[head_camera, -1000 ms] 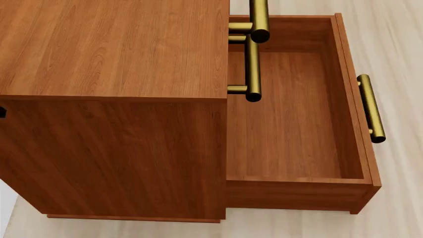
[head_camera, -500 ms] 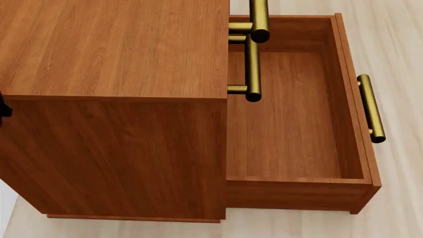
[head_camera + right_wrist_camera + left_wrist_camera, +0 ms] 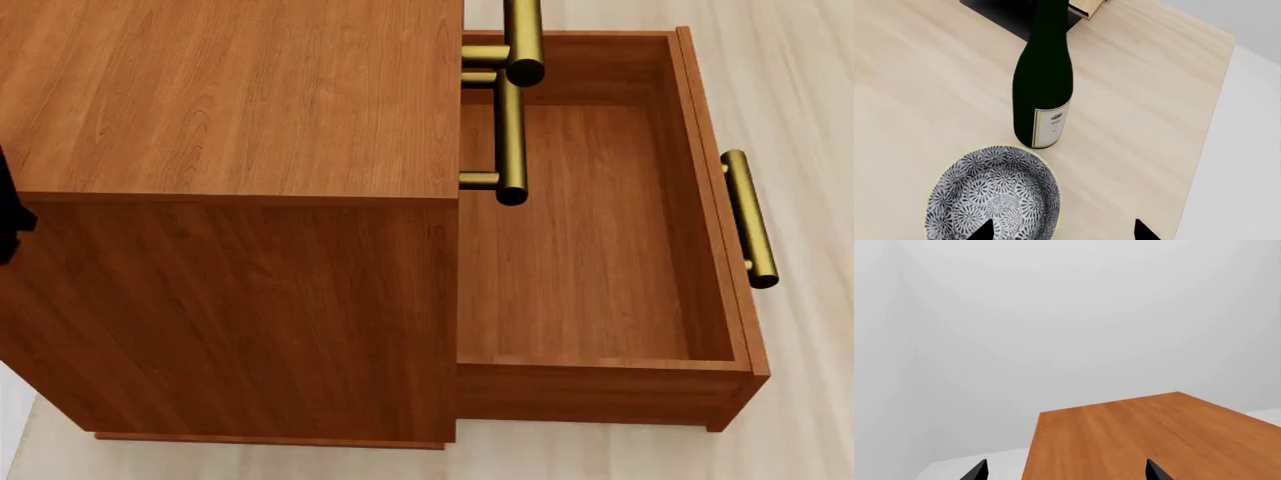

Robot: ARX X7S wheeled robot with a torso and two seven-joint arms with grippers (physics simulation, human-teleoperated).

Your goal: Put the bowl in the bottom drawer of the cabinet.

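The reddish-brown cabinet (image 3: 227,100) fills the head view, and its bottom drawer (image 3: 587,230) stands pulled out to the right, empty, with a brass bar handle (image 3: 749,215) on its front. The bowl (image 3: 992,197), white with a dense blue-grey floral pattern, sits upright on a pale wooden tabletop (image 3: 1134,100) in the right wrist view. My right gripper (image 3: 1062,231) is open above it, one fingertip over the bowl's inside, the other over bare wood. My left gripper (image 3: 1064,472) is open, its tips spread over the edge of the cabinet's top (image 3: 1147,435). A dark part of my left arm (image 3: 11,215) shows at the head view's left edge.
A dark green wine bottle (image 3: 1044,85) with a pale label stands on the tabletop close beside the bowl. Behind it lie a black object (image 3: 1004,12) and a pale wooden piece (image 3: 1087,6). Brass handles (image 3: 511,110) of the upper drawers overhang the open drawer. The tabletop's edge (image 3: 1201,150) runs near the gripper.
The dark part of my left arm has risen further into the head view at the cabinet's left edge. Cabinet and drawer have not moved.
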